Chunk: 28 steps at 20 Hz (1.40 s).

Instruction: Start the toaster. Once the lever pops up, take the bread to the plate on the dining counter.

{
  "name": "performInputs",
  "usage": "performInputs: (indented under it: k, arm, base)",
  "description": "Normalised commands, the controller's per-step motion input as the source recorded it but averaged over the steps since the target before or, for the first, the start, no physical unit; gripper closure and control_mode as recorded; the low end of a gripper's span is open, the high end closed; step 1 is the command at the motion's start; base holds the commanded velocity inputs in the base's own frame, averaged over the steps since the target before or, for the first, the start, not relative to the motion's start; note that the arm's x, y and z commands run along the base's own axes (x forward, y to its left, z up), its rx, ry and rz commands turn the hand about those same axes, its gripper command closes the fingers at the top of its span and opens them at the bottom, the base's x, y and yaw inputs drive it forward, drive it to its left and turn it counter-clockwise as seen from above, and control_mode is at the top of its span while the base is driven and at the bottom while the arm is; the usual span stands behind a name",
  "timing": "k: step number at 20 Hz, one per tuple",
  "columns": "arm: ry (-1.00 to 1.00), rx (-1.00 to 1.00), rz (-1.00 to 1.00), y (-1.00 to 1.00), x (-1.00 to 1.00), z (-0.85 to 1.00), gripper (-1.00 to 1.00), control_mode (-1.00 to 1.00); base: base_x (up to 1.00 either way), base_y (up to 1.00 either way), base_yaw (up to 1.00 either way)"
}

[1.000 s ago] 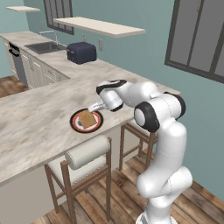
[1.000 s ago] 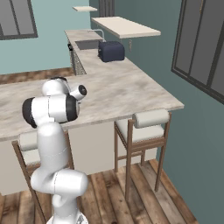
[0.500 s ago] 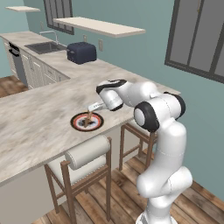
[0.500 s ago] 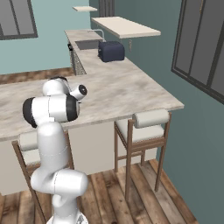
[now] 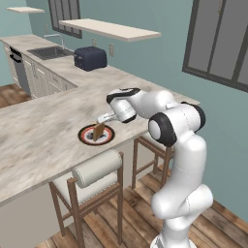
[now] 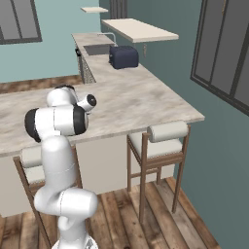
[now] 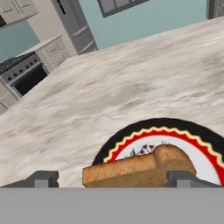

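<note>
- The bread (image 5: 99, 131) is on the plate (image 5: 86, 136). It stands on its edge there, tipped a little, not lying flat.
- The plate sits on the dining worktop (image 5: 43, 131), close to the front edge, just behind the stool with the round cushion (image 5: 97, 167).
- The gripper (image 5: 103, 119) is right above the bread. Its jaws are wide apart, one tip on each side of the slice.
- In the hand view the two dark fingertips (image 7: 42, 179) stand far apart with the bread (image 7: 140, 168) between them. I cannot tell if they touch the bread.
- In that view the plate (image 7: 183, 129) shows a dark rim, a red wavy ring and a pale middle.
- The toaster (image 5: 90, 58) is far back on the other worktop, near the sink (image 5: 44, 52) in the back corner. It is well apart from the plate.
- From the right side, the toaster (image 6: 123, 56) is at the far end, and a second stool (image 6: 163, 141) stands at the worktop's near edge.
</note>
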Motion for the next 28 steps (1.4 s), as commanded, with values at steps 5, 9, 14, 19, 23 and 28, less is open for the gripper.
performInputs:
  k: [5,9,14,19,23,28]
  arm:
    - [-0.03,0.00,-0.06,0.00,0.00,0.14,-1.00,-1.00]
    - [-0.03,0.00,-0.08,0.00,-0.02,0.34,-1.00,-1.00]
    - [-0.03,0.00,-0.08,0.00,-0.07,0.41,-1.00,-1.00]
    - [-0.04,0.00,-0.08,0.00,-0.24,0.47,-1.00,-1.00]
    - [-0.03,0.00,-0.11,0.00,-0.39,0.41,-1.00,-1.00]
    - [-0.01,0.00,-0.14,0.00,-0.53,0.33,-1.00,-1.00]
  base:
    - [0.00,0.00,0.00]
    - [0.00,0.00,0.00]
    - [0.00,0.00,0.00]
    - [0.00,0.00,0.00]
    - [0.00,0.00,0.00]
    - [0.00,0.00,0.00]
